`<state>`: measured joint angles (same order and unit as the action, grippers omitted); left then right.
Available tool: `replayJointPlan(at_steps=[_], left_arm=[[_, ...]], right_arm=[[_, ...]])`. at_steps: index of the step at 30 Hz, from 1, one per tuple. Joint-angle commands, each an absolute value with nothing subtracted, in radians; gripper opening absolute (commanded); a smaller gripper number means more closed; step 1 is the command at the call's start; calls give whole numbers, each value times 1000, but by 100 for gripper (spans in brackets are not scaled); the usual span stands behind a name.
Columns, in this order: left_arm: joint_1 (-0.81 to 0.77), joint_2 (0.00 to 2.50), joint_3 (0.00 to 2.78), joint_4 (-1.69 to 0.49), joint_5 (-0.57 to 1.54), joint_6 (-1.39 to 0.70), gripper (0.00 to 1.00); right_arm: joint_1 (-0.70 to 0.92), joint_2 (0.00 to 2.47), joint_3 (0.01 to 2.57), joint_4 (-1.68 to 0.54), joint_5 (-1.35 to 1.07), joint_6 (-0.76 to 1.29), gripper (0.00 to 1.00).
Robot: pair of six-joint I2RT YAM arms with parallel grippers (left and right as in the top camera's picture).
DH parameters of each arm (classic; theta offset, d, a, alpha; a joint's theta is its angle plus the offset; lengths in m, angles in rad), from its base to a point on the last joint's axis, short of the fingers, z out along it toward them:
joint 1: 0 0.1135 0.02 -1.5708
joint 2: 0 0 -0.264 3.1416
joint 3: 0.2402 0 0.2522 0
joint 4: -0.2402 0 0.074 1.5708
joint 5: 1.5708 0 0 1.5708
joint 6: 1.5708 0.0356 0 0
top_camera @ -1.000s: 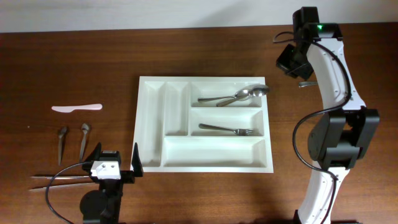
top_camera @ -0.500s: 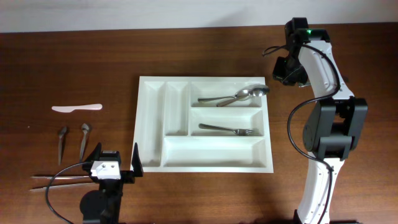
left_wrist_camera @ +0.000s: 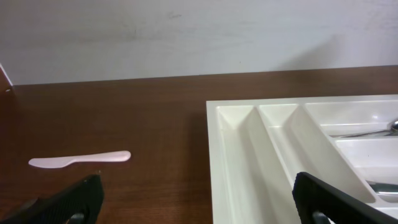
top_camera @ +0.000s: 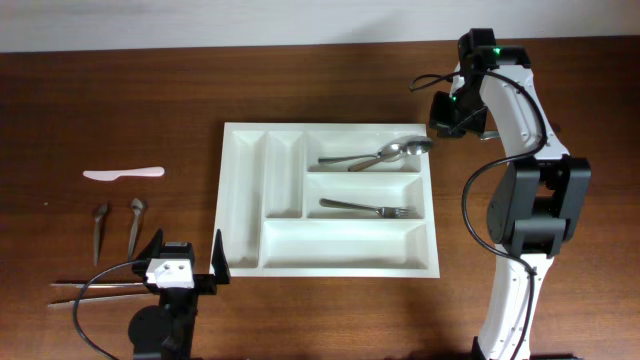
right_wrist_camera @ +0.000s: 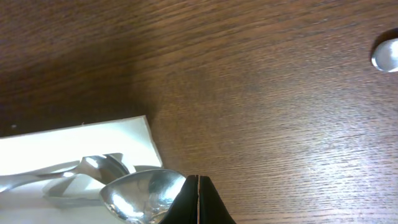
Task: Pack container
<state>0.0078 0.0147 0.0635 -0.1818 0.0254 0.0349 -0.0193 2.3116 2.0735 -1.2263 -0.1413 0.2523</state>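
at the lower left the left gripper (top_camera: 185, 256) sits unchanged, fingers wide apart. the tray (top_camera: 340, 245) lies mid-frame, partly filled. at the upper right the right gripper (right_wrist_camera: 196, 194), fingers together, has swung in from the right to the tray's corner, beside an overhanging spoon (right_wrist_camera: 144, 191), probably to nudge it in.

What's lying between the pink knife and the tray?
Nothing. Only bare table lies between the knife and the tray, as the overhead and left wrist views show.
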Motion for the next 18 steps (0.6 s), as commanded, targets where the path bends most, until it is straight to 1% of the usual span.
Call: replayJointPlan(at_steps=[1, 5, 10, 18], left_arm=[[12, 5, 53, -178, 19, 50, 99], [12, 5, 53, -178, 19, 50, 99], [12, 5, 53, -178, 19, 50, 99], [12, 5, 53, -178, 19, 50, 99]], right_arm=[[-25, 2336, 2071, -1235, -157, 213, 4], [-27, 2359, 2071, -1241, -155, 213, 4], [-27, 2365, 2071, -1242, -93, 212, 4], [-28, 2365, 2071, -1249, -94, 187, 4]])
